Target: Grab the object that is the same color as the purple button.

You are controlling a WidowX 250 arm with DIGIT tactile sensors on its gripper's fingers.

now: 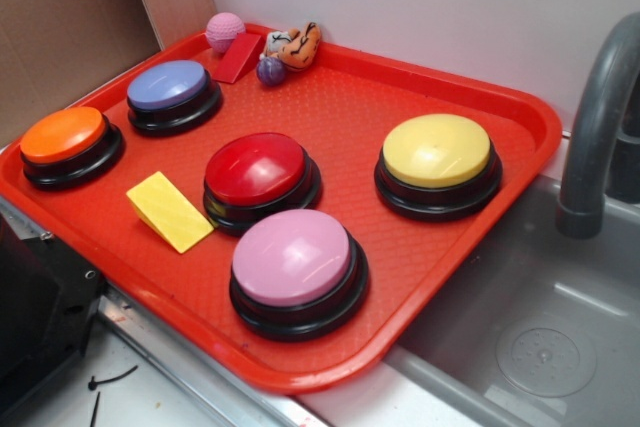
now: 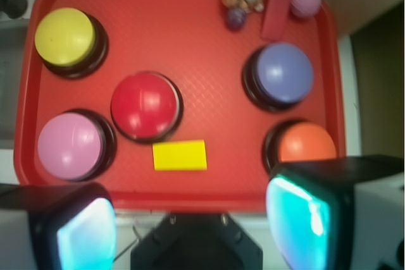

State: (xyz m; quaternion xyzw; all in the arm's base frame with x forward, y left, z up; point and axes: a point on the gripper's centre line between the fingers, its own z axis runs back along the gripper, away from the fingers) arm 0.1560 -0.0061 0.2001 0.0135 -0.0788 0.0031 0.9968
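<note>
Item: red tray [image 1: 500, 162], used as landmark for all positions below.

- Purple button [image 1: 168, 85]: periwinkle dome on black base, toward the tray's far left side, between the orange button [image 1: 63, 134] and the back rim.
- Small purple ball [image 1: 270, 70]: glossy, marble-sized, at the tray's back rim. It sits just beside the orange striped toy [image 1: 297, 45] and close to the red wedge [image 1: 238, 57]; whether it touches either cannot be told. Same colour family as the purple button; judged to be the target.
- Pink dimpled ball [image 1: 225, 30]: back corner of tray, behind the red wedge. Not the target.
- Other contents: red button [image 1: 257, 167] mid-tray, yellow button [image 1: 437, 150] on the right, pink-lilac button [image 1: 293, 257] at the near rim, yellow wedge [image 1: 168, 210] near the left rim.
- Gripper [image 2: 190, 216]: seen mainly in the wrist view, fingers spread apart, nothing between them, hanging above the tray's near rim, well apart from the ball.

Progress: nothing done. Ball untouched. Remaining: travel across the tray to the back rim, descent, closing on the ball, lift.
</note>
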